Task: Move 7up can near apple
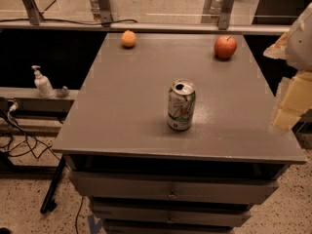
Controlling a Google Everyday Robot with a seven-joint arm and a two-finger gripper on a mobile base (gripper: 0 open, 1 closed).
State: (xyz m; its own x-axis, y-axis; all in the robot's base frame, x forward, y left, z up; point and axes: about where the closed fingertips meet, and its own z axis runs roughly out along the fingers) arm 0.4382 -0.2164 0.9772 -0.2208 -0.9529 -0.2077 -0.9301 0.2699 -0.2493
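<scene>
The 7up can (pixel 181 105) stands upright near the middle front of the grey table top (pixel 122 106), silver-white with green lettering and an open pull-tab top. The red apple (pixel 225 47) sits at the far right corner of the table, well behind the can and to its right. My gripper (pixel 288 106) hangs at the right edge of the view, beside the table's right edge. It is level with the can, well to its right, and touches nothing.
A small orange fruit (pixel 128 38) lies at the far left of the table. Drawers (pixel 170 191) are below the table front. A soap dispenser (pixel 43 82) stands on a ledge at left, with cables on the floor. A railing runs behind the table.
</scene>
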